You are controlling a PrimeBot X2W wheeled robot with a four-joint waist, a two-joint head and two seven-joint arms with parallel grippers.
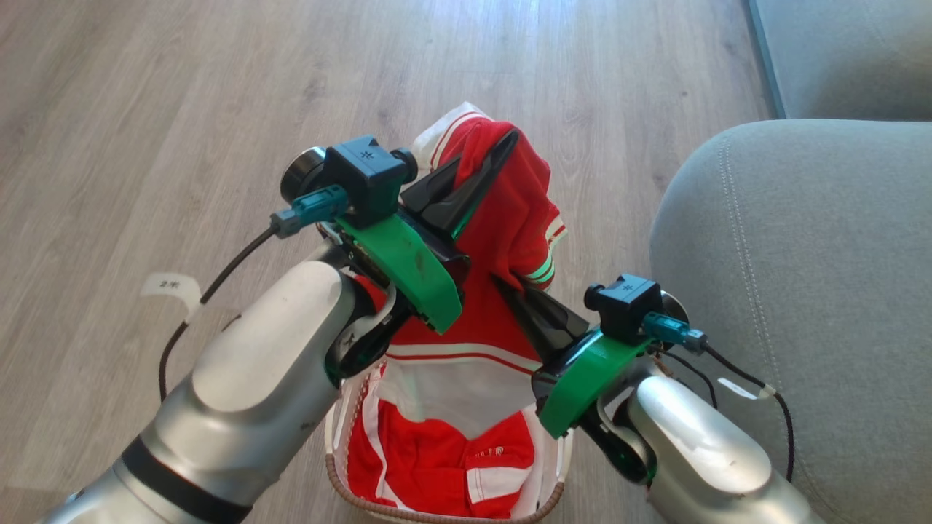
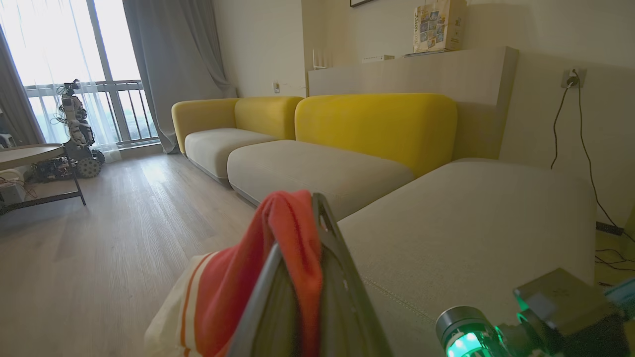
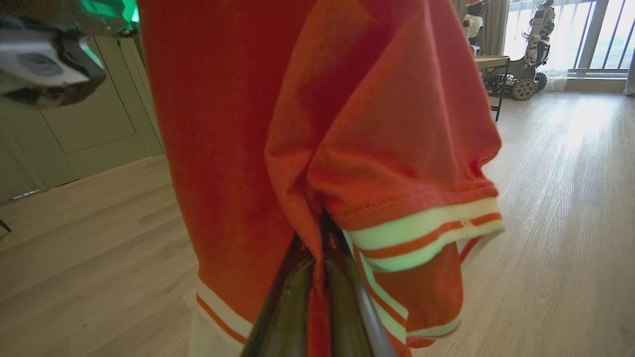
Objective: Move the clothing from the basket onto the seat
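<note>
Seat (image 1: 801, 291): grey-green cushion just to the robot's right of the basket. Its top is bare, so nothing has landed there yet. It is probably kept this close so the carry is short.
Basket (image 1: 338, 429): stands on the wooden floor (image 1: 182, 87) between the two forearms, low in the head view, where both arms can reach it.
Clothing (image 1: 513, 211): a red garment with white striped cuffs is pulled up above the basket. Its lower part trails down into the red and white heap (image 1: 437, 455) inside.
Left gripper (image 1: 502, 149): closed on the garment's top fold and raised high, apparently to draw the fabric clear of the rim.
Right gripper (image 1: 510, 287): closed on the cloth lower down, beside a sleeve cuff. This second hold looks meant to stop the hanging part from dragging or snagging.
Hidden, basket: the far half and both handles are covered by arms and fabric.
Hidden, heap: it cannot be told whether it is one garment or several.
Hidden, fingertips: the right pair is buried in cloth, so how deep that hold goes cannot be judged.
</note>
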